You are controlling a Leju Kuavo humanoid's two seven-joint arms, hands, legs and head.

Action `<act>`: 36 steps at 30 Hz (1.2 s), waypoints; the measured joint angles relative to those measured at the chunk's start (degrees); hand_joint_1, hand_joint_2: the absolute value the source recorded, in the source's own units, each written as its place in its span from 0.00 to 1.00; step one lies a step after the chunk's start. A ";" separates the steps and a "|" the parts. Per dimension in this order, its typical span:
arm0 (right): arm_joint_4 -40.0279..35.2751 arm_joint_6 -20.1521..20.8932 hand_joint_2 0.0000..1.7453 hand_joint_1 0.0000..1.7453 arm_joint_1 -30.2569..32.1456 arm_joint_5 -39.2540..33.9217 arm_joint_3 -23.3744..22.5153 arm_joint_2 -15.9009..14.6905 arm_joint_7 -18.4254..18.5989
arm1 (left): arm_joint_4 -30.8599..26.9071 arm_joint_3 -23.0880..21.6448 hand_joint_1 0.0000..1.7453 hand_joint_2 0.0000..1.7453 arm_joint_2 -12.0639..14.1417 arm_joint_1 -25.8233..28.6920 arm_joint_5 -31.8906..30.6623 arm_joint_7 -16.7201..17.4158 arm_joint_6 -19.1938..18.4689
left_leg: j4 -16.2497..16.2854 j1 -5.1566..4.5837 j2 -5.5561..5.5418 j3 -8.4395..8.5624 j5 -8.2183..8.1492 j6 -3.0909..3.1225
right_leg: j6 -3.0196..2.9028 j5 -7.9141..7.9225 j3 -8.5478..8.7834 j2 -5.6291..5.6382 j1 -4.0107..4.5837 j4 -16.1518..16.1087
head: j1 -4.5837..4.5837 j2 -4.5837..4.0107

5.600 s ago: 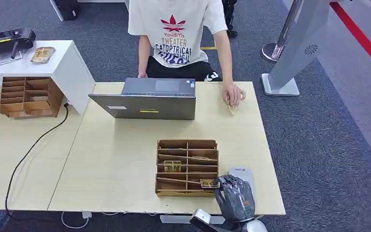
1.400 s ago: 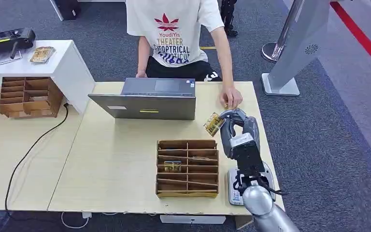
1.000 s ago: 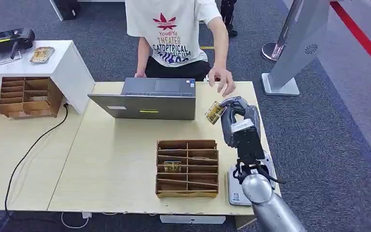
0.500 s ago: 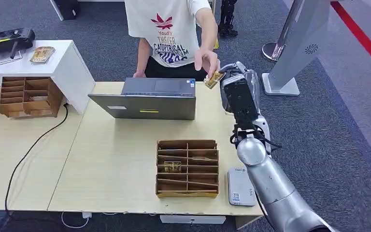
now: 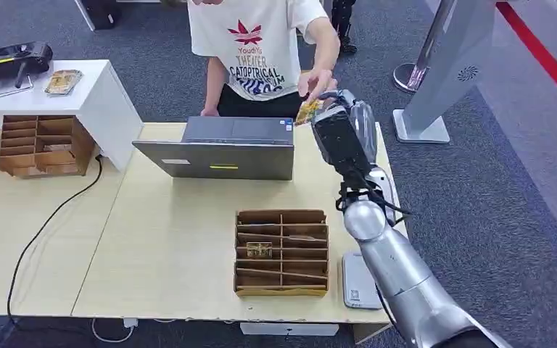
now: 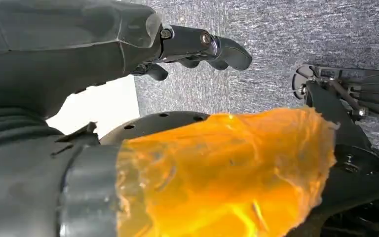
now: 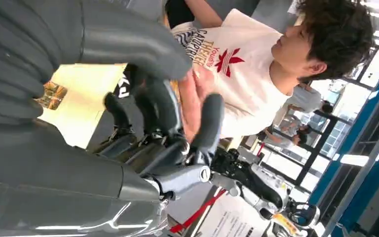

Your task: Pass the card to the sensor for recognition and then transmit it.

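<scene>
My right hand (image 5: 337, 130) is raised over the far right of the table, holding a small gold-patterned card (image 5: 308, 112) at its fingertips. A person's hand (image 5: 318, 82) reaches in from behind the table and touches the card's upper edge. In the right wrist view that person's hand (image 7: 191, 106) lies among my dark fingers (image 7: 209, 123). The white card sensor (image 5: 362, 283) lies flat at the table's near right corner, far below the card. My left hand (image 6: 128, 44) hangs over grey carpet, its fingers (image 6: 212, 47) extended and holding nothing.
A wooden slotted organiser (image 5: 281, 252) with cards in it stands left of the sensor. An open laptop (image 5: 217, 148) sits at the table's far side before the person (image 5: 257, 43). A second organiser (image 5: 40, 145) stands on the left table under a white shelf (image 5: 80, 87).
My right arm has lifted the card from low over the table up and slightly left toward the person. The person's hand has risen from the table to meet the card.
</scene>
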 joint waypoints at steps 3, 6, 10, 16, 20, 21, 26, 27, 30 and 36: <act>0.42 -0.07 1.00 0.00 0.21 0.37 0.00 0.31 -0.29 | 0.00 0.00 0.00 0.00 0.00 0.01 0.20 0.00 0.00 | 0.00 0.00 0.00 0.00 0.00 0.00 | 0.00 0.00 0.00 0.00 0.00 0.00 | 0.02 0.00; 0.24 -0.24 1.00 0.00 1.19 0.35 -0.02 0.57 -1.12 | 0.00 0.00 0.00 0.00 0.00 0.01 0.59 -0.18 0.00 | 0.00 0.00 0.00 0.01 0.00 0.00 | 0.00 0.00 0.00 0.00 0.00 0.00 | 0.00 0.00; -3.00 -0.61 1.00 0.00 4.77 -0.13 0.00 0.99 -2.97 | 0.00 0.02 0.00 0.00 0.00 0.18 1.22 -0.77 0.04 | 0.00 0.00 -0.01 0.00 -0.01 0.00 | -0.01 -0.01 0.00 0.00 0.00 0.00 | 0.00 0.00; -7.74 0.09 0.00 0.00 9.40 -3.92 0.00 1.16 -5.36 | 0.00 0.11 0.00 0.00 0.02 0.38 2.23 -1.47 0.09 | -0.01 0.00 -0.01 0.00 -0.03 0.00 | 0.01 -0.04 -0.01 -0.01 0.00 -0.01 | 0.02 0.00; -14.08 4.31 0.00 0.00 15.91 -13.87 0.16 1.16 -10.04 | 0.00 0.57 0.00 0.00 0.07 0.96 3.32 -2.60 0.13 | -0.01 0.00 -0.02 -0.01 -0.07 0.02 | 0.03 -0.06 -0.02 -0.01 0.00 -0.01 | 0.00 0.00; -15.81 6.19 0.00 0.00 17.70 -17.08 0.29 1.12 -11.28 | 0.00 0.68 0.00 0.00 0.09 1.07 3.63 -2.82 0.13 | -0.01 0.00 -0.02 -0.01 -0.09 -0.01 | 0.04 -0.07 -0.02 -0.01 0.00 -0.02 | 0.02 0.00; -22.60 14.34 0.00 0.00 25.18 -28.20 0.57 0.22 -15.43 | 0.00 1.42 0.00 0.00 0.26 1.65 4.55 -3.89 0.11 | -0.02 0.00 -0.01 -0.02 -0.12 -0.03 | 0.04 -0.10 -0.04 -0.01 0.00 -0.02 | 0.00 0.00; -23.52 15.50 0.00 0.00 26.19 -29.47 0.57 -0.02 -15.83 | 0.00 1.62 0.00 0.00 0.31 1.75 4.63 -3.98 0.11 | -0.02 0.00 0.00 -0.02 -0.12 -0.03 | 0.04 -0.10 -0.04 0.00 0.00 -0.02 | 0.02 0.00; -26.01 19.76 0.00 0.00 29.33 -32.92 0.57 -0.83 -16.85 | 0.00 1.99 0.00 0.00 0.35 1.95 4.79 -4.41 0.11 | -0.02 0.00 -0.01 -0.02 -0.12 -0.02 | 0.05 -0.10 -0.04 -0.01 0.00 -0.03 | 0.02 0.00; -28.68 28.31 0.00 0.00 34.26 -38.34 0.29 -2.10 -18.43 | 0.00 2.16 0.00 0.00 0.39 2.24 5.16 -4.72 0.09 | -0.02 0.00 0.00 -0.02 -0.12 -0.02 | 0.05 -0.10 -0.04 -0.01 0.00 -0.03 | 0.02 0.00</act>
